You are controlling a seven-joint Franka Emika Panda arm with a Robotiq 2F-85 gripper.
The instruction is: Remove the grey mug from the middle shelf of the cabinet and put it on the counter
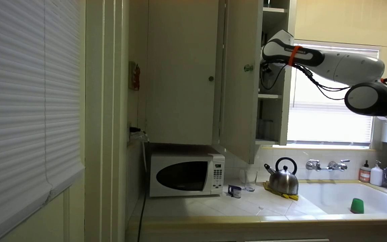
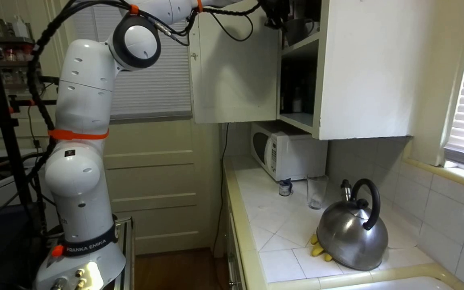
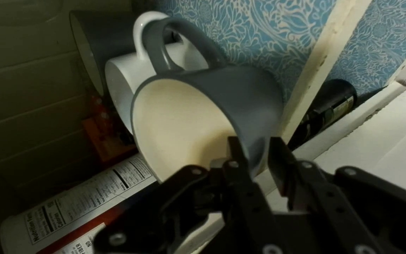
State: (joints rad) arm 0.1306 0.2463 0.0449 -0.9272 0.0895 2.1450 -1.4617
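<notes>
The grey mug [image 3: 206,106] is reached — gripper [image 3: 256,150] parted astride its rim — but clamping, removal and counter [image 2: 281,264] placement seem left.

Grey mug [image 3: 259,95], wrist view, centre: lower rim partly hidden behind gripper [image 3: 254,146], itself cut off by the bottom edge. White mug [image 3: 127,67], upper left: partly hidden behind grey mug. Canister [image 3: 90,199], lower left: cut off below, fine print illegible. Robot arm [image 2: 85,96], in an exterior view, left: cut off by top edge.
</notes>
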